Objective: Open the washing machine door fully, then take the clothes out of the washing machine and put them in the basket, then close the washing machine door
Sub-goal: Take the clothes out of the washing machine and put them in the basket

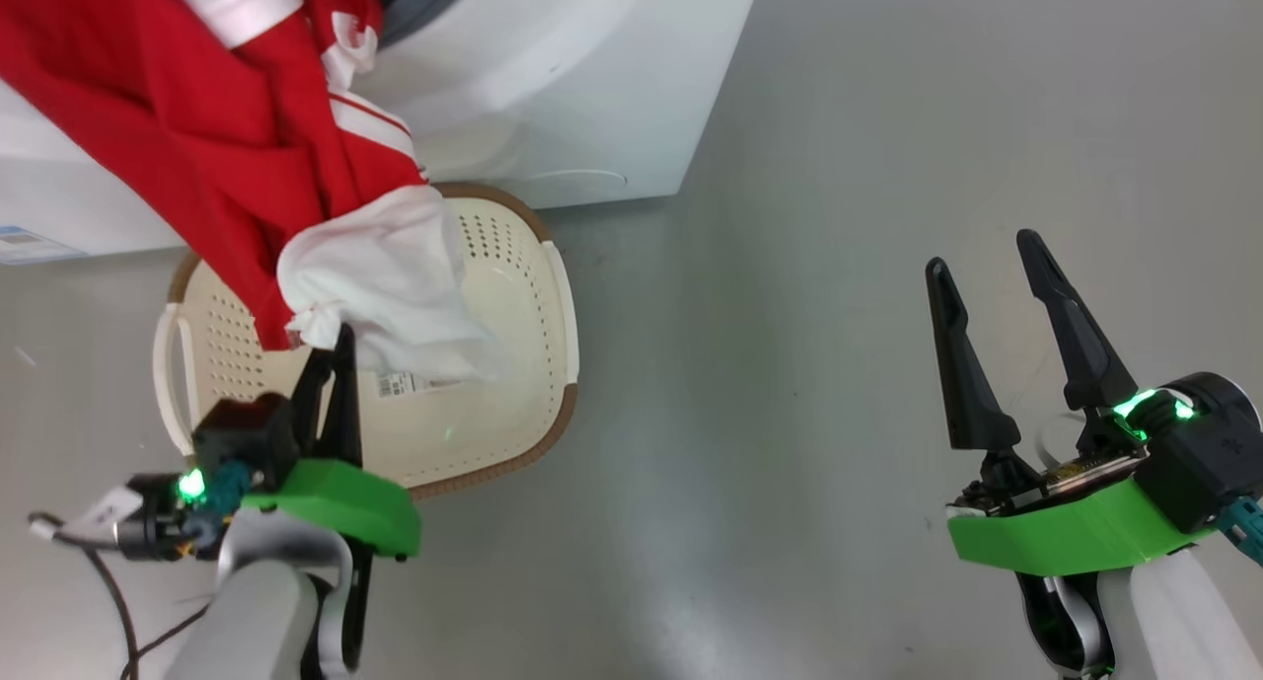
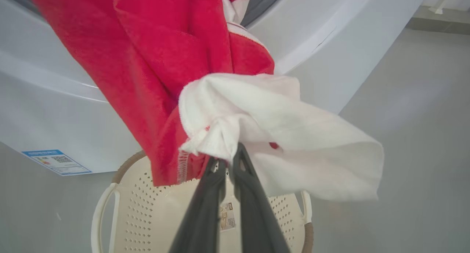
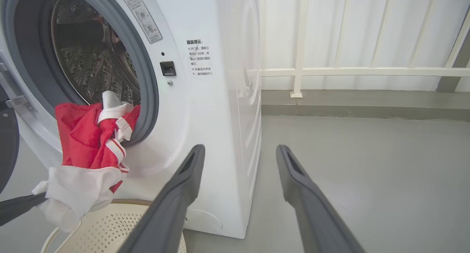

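Your left gripper (image 1: pixel 340 337): long dark fingers pinched shut on white corner of soft red-and-white garment (image 1: pixel 197 117), hanging above cream perforated plastic basket (image 1: pixel 557 404) with brown rim. Garment's far end lies in mouth of big white boxy washing machine (image 3: pixel 227 135), over grey rubber ring (image 3: pixel 148 98). Watch:
- pinch small, tug could slip it
- cloth could snag on ring
- release early, it spills onto grey floor (image 1: pixel 789 364)

Your right gripper (image 1: pixel 980 249): spread wide, empty, well apart.
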{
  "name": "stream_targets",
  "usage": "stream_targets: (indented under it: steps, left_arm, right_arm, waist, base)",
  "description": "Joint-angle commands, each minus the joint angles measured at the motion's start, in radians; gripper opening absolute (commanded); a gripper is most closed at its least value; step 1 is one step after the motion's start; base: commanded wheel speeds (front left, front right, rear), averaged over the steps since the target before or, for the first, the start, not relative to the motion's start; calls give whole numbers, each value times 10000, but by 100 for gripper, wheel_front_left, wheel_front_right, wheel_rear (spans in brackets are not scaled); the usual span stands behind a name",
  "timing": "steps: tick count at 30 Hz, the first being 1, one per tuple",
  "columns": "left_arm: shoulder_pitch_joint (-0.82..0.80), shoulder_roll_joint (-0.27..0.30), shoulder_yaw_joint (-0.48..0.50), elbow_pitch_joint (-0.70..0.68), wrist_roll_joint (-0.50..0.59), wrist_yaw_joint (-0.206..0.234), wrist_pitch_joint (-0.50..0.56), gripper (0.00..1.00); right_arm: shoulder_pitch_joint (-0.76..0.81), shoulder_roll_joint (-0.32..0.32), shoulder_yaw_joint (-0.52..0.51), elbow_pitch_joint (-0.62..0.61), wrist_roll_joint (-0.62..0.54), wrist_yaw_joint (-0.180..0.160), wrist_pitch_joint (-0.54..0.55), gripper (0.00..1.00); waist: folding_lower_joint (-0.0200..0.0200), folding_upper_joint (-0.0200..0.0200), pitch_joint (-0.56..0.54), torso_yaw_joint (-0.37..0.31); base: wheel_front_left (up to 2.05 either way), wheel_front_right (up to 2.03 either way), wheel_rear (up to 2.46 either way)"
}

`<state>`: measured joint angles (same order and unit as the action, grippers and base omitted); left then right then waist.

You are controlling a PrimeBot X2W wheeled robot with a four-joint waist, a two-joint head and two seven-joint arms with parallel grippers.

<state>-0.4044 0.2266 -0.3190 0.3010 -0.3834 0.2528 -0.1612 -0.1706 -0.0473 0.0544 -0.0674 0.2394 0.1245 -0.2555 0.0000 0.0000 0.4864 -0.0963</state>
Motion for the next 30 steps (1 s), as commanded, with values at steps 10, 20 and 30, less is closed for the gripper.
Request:
stream_targets:
  steps: [10,20,30]
  left_arm:
    - [-1739,-345,296,3444,-360,-678,-682,0]
    - [-3036,-437,373,6389,-353,-1049,-950,0]
    - [-3746,-480,438,8285,-349,-1240,-1001,0]
  right_arm:
    - [-423,-29,420,-280,94,62,-63,100]
    - [-661,-29,482,-227,191,62,-63,100]
    - [-864,-29,616,-204,303,62,-63,100]
  waist:
    - [0,0,814,-361]
    - [0,0,1446,-615]
    - [0,0,1823,-830]
  base:
    - [0,0,0]
    - [0,0,0]
    - [0,0,0]
